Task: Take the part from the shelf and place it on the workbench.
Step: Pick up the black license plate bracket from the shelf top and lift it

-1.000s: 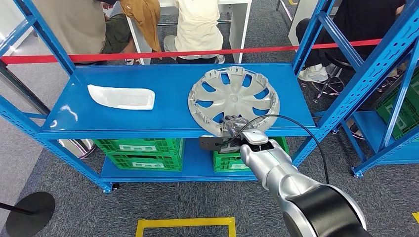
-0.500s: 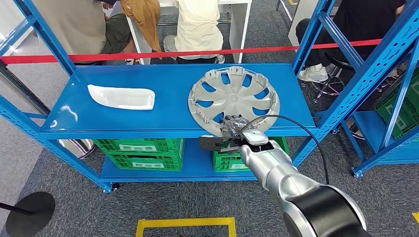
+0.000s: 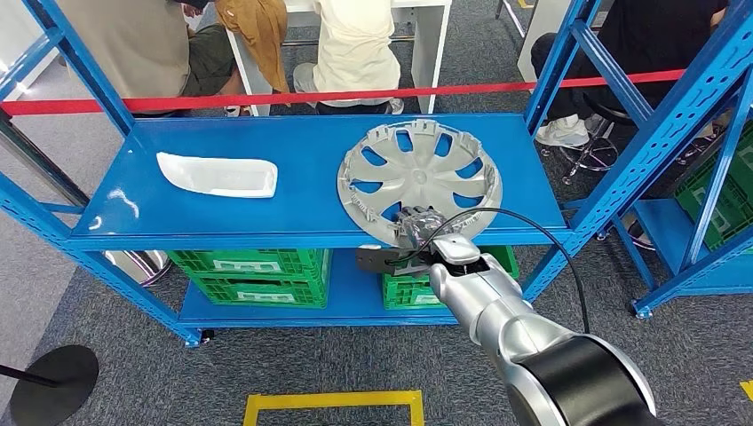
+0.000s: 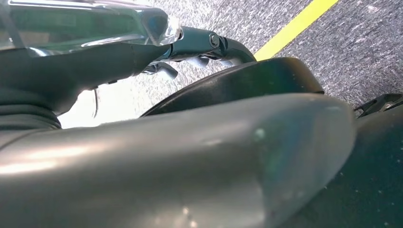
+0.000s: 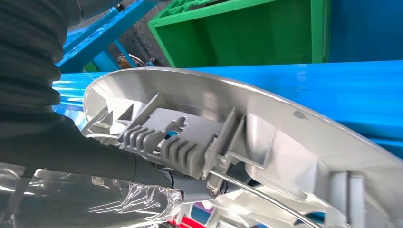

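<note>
A silver hubcap (image 3: pixel 417 173) lies face down on the right half of the blue shelf's top deck (image 3: pixel 302 213). My right hand (image 3: pixel 417 224) reaches over the shelf's front edge and grips the hubcap's near rim. In the right wrist view the grey thumb (image 5: pixel 71 147) presses against the ribbed inner side of the hubcap (image 5: pixel 285 123), with the fingers over that same side. My left hand (image 4: pixel 199 47) hangs beside my body over the floor, holding nothing, with its fingers apart.
A white plastic part (image 3: pixel 217 175) lies on the left of the same deck. Green crates (image 3: pixel 253 275) sit on the lower deck. Red tape (image 3: pixel 355 93) runs behind the shelf, with people seated beyond it. Blue uprights (image 3: pixel 639 169) stand at the right. A yellow floor mark (image 3: pixel 333 404) lies near my feet.
My right forearm has edged very slightly to the left. The hubcap and the hand on its rim stay where they were.
</note>
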